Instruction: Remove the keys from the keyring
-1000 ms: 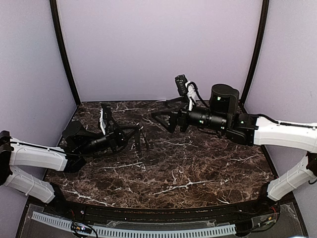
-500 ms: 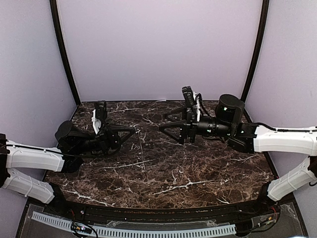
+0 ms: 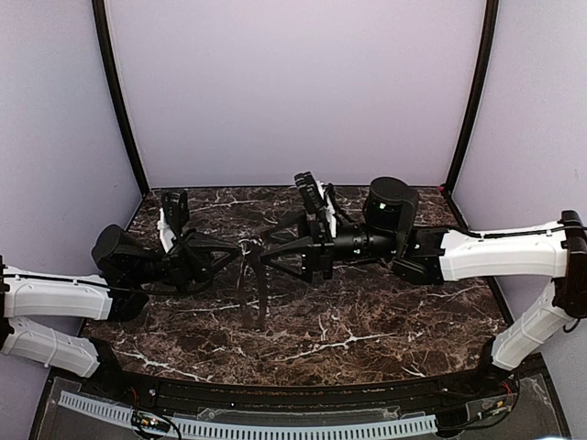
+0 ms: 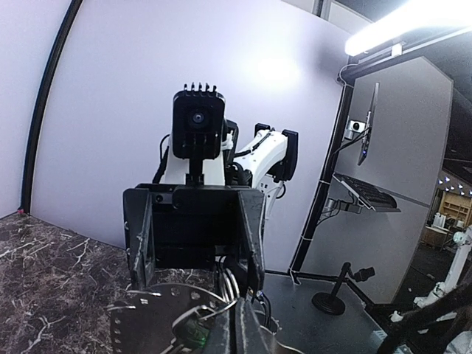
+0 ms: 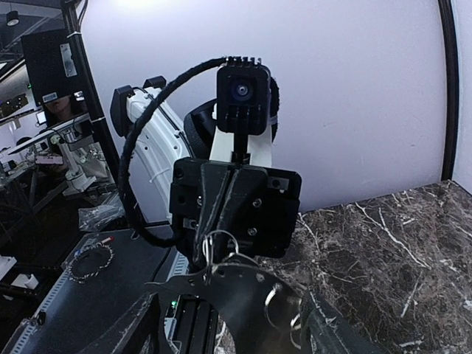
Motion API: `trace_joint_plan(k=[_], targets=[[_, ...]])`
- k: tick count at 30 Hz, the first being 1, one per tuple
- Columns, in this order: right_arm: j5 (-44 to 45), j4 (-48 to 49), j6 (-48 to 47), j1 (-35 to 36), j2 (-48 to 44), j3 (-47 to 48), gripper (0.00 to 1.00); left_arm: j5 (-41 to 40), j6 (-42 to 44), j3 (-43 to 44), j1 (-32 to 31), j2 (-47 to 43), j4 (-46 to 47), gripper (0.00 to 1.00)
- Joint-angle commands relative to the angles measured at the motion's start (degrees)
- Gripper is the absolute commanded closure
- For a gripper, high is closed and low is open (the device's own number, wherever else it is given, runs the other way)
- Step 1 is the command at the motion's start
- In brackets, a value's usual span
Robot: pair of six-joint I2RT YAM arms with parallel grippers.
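Inspecting the middle of the overhead view, we find the left gripper (image 3: 235, 252) and the right gripper (image 3: 268, 249) facing each other tip to tip above the bench (image 3: 385, 321), with the keyring (image 4: 147, 316) between them. The left gripper is clenched on the keyring. Its fingertips meet at the bottom centre of the left wrist view, where thin wire loops (image 4: 228, 284) bunch against the flat, toothed grey band. The keyring lies directly ahead of the right gripper, broad face roughly upright. Its long axis hangs downward, top to bottom in the right wrist view. The right gripper stands released, jaws wide, with the band in the gap between them; we cannot tell whether either finger touches it. A thin dark piece (image 3: 258, 298) hangs below the meeting point in the overhead view; we judge it a key but cannot confirm. In our judgement the coming move rests on the right gripper, the free one, closing on a part the left does not hold.
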Motion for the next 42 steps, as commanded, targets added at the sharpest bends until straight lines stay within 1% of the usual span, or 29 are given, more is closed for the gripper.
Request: trace_joint_plan(k=[1,4,6,13,14,17,20,21,25,30,31,33,34,36,39,42], targets=[[-2.94,2.15,-0.35,2.15,2.37,4.98,0.38,0.28,2.04,-1.16,0.35,-1.99,1.02,1.00],[-3.66,1.48,-0.18,2.28,4.02,6.50,0.43,-0.31,2.55,-0.99,0.35,-1.57,0.34,1.00],[-4.11,0.69,0.02,2.28,4.86,7.42,0.48,-0.13,2.21,-1.06,0.35,-0.95,1.65,1.00],[-4.93,0.90,3.84,2.63,6.58,9.77,0.75,1.35,0.73,-1.37,0.35,1.95,7.40,1.00],[-4.88,1.19,4.57,2.71,6.59,9.78,0.78,1.36,0.94,-1.34,0.35,2.14,7.63,1.00],[-5.02,2.82,6.36,2.97,6.59,9.58,0.91,1.37,2.70,-0.53,0.40,2.46,5.92,1.00],[-4.19,3.71,7.10,3.07,6.59,9.26,1.00,3.01,4.15,0.61,0.36,2.58,2.87,1.00],[-3.95,4.02,7.05,3.07,6.57,9.04,1.00,3.13,4.29,0.73,0.35,2.70,2.63,1.00],[-2.92,4.93,6.62,3.03,5.16,8.46,1.00,3.67,3.21,0.83,0.42,3.35,4.26,1.00],[-1.34,3.66,4.83,3.07,3.50,5.85,1.00,3.69,1.20,0.26,0.41,4.69,7.86,1.00],[-1.05,3.42,4.56,3.07,3.18,5.48,0.90,3.84,0.85,0.37,0.40,4.99,8.38,1.00],[-0.15,3.62,3.78,3.08,2.24,4.48,0.65,4.52,0.37,0.70,0.35,5.54,9.05,1.00],[0.30,4.24,3.58,3.03,1.67,3.79,0.59,4.76,0.21,0.85,0.35,5.65,9.19,1.00],[1.41,5.09,3.14,2.90,0.66,2.45,0.53,5.20,-0.01,0.82,0.35,5.61,9.77,1.00],[1.82,5.63,3.23,2.28,-0.16,1.16,0.46,5.64,0.08,0.86,0.35,5.21,9.61,1.00],[0.55,6.18,4.00,1.56,0.31,0.64,0.44,5.67,0.36,0.83,0.36,4.42,8.99,1.00]])
